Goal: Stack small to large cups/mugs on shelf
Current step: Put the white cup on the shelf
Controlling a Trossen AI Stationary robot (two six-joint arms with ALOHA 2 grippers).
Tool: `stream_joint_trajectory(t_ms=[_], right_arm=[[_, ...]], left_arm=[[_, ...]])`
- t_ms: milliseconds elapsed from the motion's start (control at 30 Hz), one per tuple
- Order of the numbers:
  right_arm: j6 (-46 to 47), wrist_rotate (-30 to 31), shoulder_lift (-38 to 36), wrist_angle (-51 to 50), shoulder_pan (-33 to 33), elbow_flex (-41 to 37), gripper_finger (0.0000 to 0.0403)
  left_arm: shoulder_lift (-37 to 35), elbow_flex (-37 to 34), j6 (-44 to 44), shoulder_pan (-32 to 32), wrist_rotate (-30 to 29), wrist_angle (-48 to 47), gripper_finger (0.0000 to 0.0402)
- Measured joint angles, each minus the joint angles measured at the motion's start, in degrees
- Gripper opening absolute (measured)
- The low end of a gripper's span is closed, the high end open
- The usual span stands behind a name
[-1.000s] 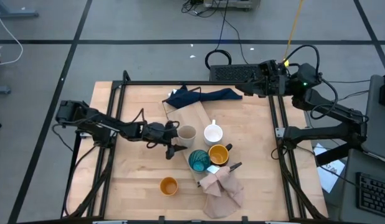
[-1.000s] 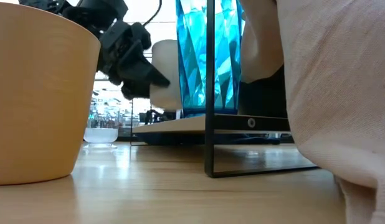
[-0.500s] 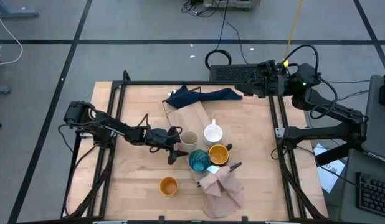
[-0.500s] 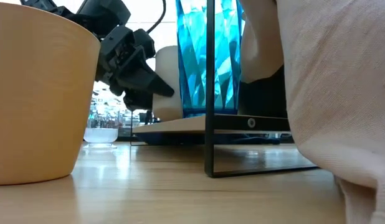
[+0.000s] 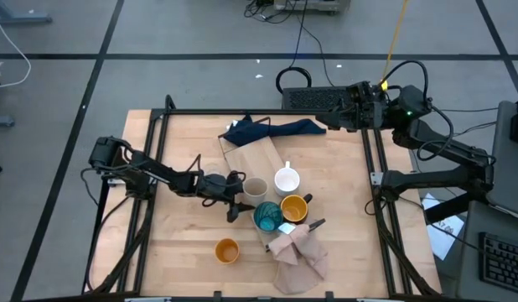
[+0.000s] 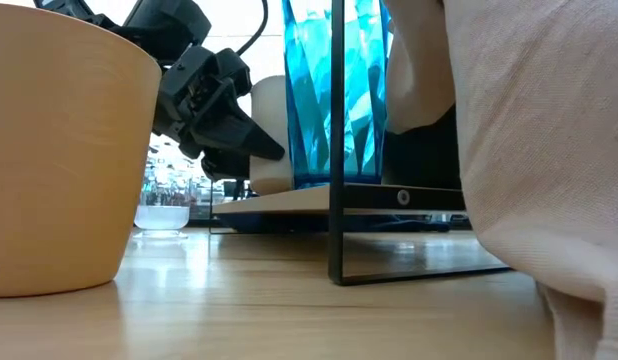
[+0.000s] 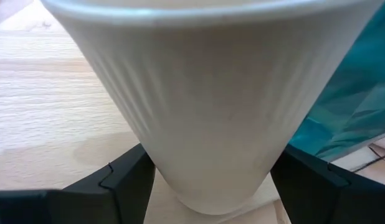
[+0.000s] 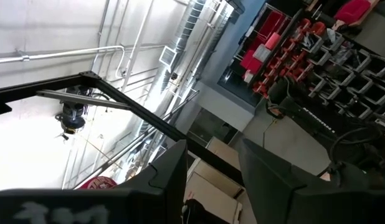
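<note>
My left gripper (image 5: 244, 195) is shut on the ribbed beige-grey cup (image 5: 255, 189), over the pale wood shelf (image 5: 251, 155). Next to it on the shelf stand the teal cup (image 5: 267, 216), the white mug (image 5: 286, 179) and the mustard-yellow mug (image 5: 293, 207). The orange cup (image 5: 227, 250) stands on its base on the table, nearer the near edge. In the low view the clear glass (image 6: 161, 216) sits on the table behind the orange cup (image 6: 59, 150). My right gripper (image 8: 211, 186) is open, raised at the far right corner. My left gripper pinches the beige-grey cup's lower wall (image 7: 211, 168) between its two fingers (image 7: 127, 180), one on each side. It comes in slanting downward from the table's left. The cup is upright, its base (image 6: 269, 187) at shelf height; whether it rests there, I cannot tell.
A dark blue cloth (image 5: 271, 128) lies at the shelf's far end, and a pinkish-beige cloth (image 5: 297, 252) covers its near end. A black frame post (image 6: 336, 140) stands in front of the teal cup (image 6: 334, 90). There is bare table to the left of the shelf.
My left gripper has carried the beige-grey cup a short way toward the near edge and the teal cup, and lowered it to shelf height. Most of this happened in the first half second. The gripper stays shut on the cup.
</note>
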Motion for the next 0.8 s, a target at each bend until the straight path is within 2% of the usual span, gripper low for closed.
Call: stream_joint_trajectory(t_ms=[300, 800], right_arm=[[0.02, 0.0, 0.0, 0.0, 0.0, 0.0, 0.0137], [-0.02, 0.0, 0.0, -0.02, 0.0, 0.0, 0.0137]], left_arm=[[0.17, -0.02, 0.29, 0.0, 0.07, 1.73, 0.0318], [0.13, -0.02, 3.88, 0.04, -2.16, -1.12, 0.0321]])
